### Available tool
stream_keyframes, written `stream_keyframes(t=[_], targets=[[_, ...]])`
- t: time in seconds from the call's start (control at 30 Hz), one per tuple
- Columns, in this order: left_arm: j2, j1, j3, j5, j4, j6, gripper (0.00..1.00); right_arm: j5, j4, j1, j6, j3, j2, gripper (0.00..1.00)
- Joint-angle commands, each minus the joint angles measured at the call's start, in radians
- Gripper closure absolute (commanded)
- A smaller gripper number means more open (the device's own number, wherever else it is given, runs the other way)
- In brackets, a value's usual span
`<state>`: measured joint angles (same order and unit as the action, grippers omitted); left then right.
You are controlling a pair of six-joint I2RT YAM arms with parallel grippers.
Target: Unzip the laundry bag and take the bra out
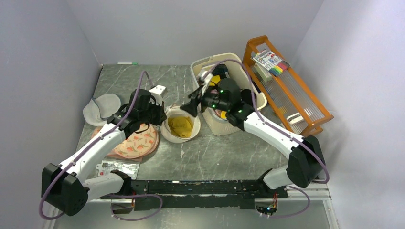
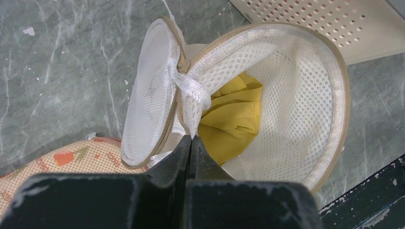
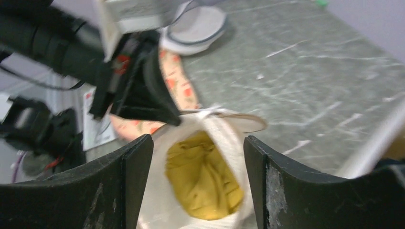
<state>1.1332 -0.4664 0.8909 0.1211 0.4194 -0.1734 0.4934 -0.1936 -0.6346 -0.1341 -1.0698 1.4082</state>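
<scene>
The left gripper (image 2: 191, 143) is pinching its jaws tight together on a knotted white fabric tab at the rim of the laundry bag (image 2: 305, 105), at the spot where the lid flap meets the bowl of the bag. The flap is standing up on edge to the left of that grip, so the bag is lying open with its zip edge running round the mouth. The right gripper (image 3: 197, 140) is hanging with its jaws spread wide, holding nothing. In its wrist view the open mouth of the bag is showing between its two fingers (image 3: 136, 181). The fingers are clear of the mesh.

The bra (image 2: 234, 119) is lying crumpled inside the bag, its mustard-yellow cloth showing against the white mesh, none of it over the rim.

In the overhead view the bag is sitting on the grey marbled table (image 1: 224, 152), between the two arms. A pink printed bag (image 1: 138, 140) is lying just beside it on the left, under the left arm, and a grey round bag (image 1: 101, 107) is resting farther left. A cream perforated basket (image 1: 224, 124) is standing just to the right of the laundry bag, with a wooden rack (image 1: 286, 86) beyond it.
</scene>
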Motion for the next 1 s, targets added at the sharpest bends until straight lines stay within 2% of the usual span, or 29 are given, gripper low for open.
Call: stream_keyframes(t=[0.0,0.23,0.37,0.47,0.53,0.63,0.7,0.77,0.97], targets=[[-0.032,0.011,-0.006,0.034,-0.048,0.001,0.93,-0.001,0.068,-0.103,0.082,-0.014,0.041,0.33],[-0.057,0.011,-0.024,0.067,-0.085,0.009,0.93,-0.110,0.021,-0.180,0.046,0.107,0.093,0.54],[-0.055,0.011,-0.027,0.089,-0.100,0.013,0.93,-0.201,0.056,-0.245,0.075,0.114,0.139,0.59],[-0.061,0.011,-0.040,0.103,-0.138,0.019,0.93,-0.256,0.035,-0.289,0.038,0.128,0.176,0.64],[-0.077,0.011,-0.072,0.128,-0.188,0.031,0.93,-0.234,-0.023,-0.307,-0.022,0.148,0.198,0.70],[-0.132,0.011,-0.137,0.160,-0.282,0.043,0.93,-0.144,-0.211,-0.331,-0.140,0.202,0.216,0.75],[-0.190,0.011,-0.197,0.179,-0.362,0.051,0.93,-0.094,-0.322,-0.345,-0.193,0.235,0.227,0.76],[-0.244,0.011,-0.251,0.196,-0.435,0.056,0.93,-0.098,-0.361,-0.354,-0.206,0.246,0.229,0.76],[-0.269,0.010,-0.276,0.201,-0.458,0.073,0.93,-0.355,-0.269,-0.351,-0.149,0.250,0.168,0.67]])
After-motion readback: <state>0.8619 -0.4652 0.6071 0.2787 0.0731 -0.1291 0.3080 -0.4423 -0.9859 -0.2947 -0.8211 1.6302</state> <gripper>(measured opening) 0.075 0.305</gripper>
